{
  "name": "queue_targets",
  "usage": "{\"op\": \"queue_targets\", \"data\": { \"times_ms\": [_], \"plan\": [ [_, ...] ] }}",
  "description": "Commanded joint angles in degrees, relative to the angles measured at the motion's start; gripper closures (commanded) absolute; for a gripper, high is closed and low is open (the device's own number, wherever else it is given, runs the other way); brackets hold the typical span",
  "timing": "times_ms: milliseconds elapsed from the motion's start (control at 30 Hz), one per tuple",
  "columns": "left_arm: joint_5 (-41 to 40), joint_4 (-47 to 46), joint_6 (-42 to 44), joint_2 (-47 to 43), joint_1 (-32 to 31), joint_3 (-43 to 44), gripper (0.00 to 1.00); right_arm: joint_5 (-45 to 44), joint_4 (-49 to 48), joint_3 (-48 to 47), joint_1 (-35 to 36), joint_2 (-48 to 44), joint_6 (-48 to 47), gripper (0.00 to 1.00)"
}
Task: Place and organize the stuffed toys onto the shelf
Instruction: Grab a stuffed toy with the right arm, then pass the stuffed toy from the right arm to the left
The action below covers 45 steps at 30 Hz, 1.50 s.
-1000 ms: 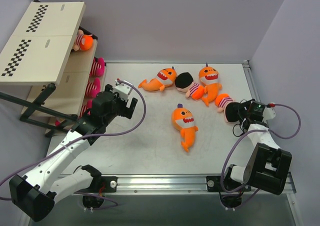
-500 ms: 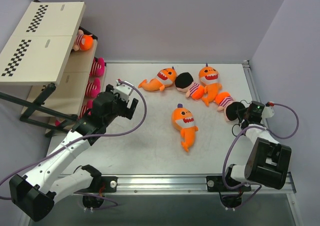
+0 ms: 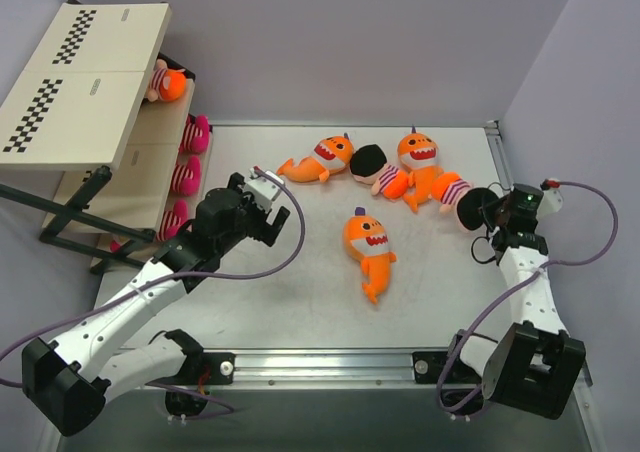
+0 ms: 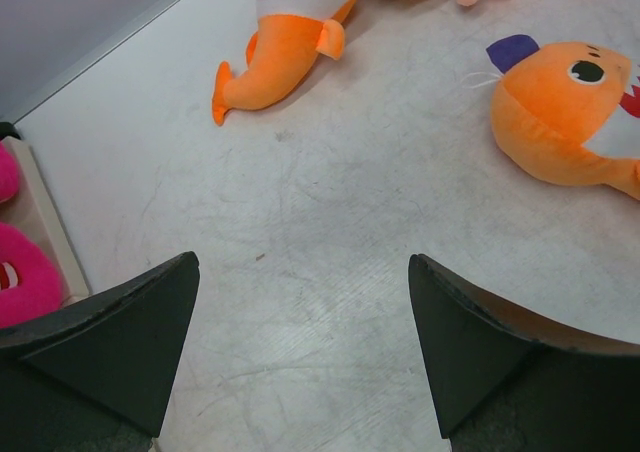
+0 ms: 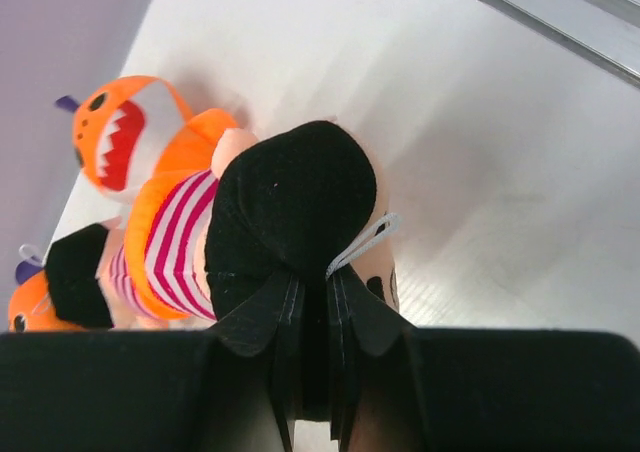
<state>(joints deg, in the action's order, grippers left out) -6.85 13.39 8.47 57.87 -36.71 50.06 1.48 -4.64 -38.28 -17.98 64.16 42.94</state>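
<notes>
Where the two arms reach out from the near edge of the table [image 3: 300,307], I see the left gripper [image 4: 300,272] spread wide with nothing between its fingers, poised above the tabletop near the front of the shelf. At the right side, the right gripper [image 5: 312,302] is closed tight on the black head of a black-headed doll [image 5: 290,207], its two fingers pinching the plush from behind. The doll's pink-and-white striped body points away toward the other toys. Its head is lifted off the table. Between the arms, alone, lies the central orange shark [image 3: 368,244], mouth toward the far side. Beyond it, a loose row runs across the table: a left-hand shark [image 3: 318,160], a second black-headed doll [image 3: 375,169] just beside it, and a far shark [image 3: 420,157] whose tail comes close to the gripped doll. Farthest, at the left, stands the shelf [image 3: 85,82], cream boards on a black frame with checkerboard strips on top. Three pink toys [image 3: 186,175] sit along the right-hand edge of its lower boards, and an orange toy [image 3: 168,82] shows at the edge of the top board.
</notes>
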Motion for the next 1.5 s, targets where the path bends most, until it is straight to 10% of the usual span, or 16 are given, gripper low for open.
{"op": "queue_targets", "data": {
  "times_ms": [0,533,1467],
  "plan": [
    [2.28,-5.38,2.86,-0.56,-1.78,-0.84,0.06,0.81,6.83,-6.18,4.08,-2.2,-3.21,1.0],
    [-16.61,-20.23,33.16,4.27,-23.3,-3.48,0.06,4.94,8.78,-18.41,34.66,2.64,-2.16,1.0],
    [-41.04,-67.59,68.69,42.49,-26.05,1.26,0.03,11.62,5.61,-19.28,41.44,1.41,1.01,1.0]
  ]
}}
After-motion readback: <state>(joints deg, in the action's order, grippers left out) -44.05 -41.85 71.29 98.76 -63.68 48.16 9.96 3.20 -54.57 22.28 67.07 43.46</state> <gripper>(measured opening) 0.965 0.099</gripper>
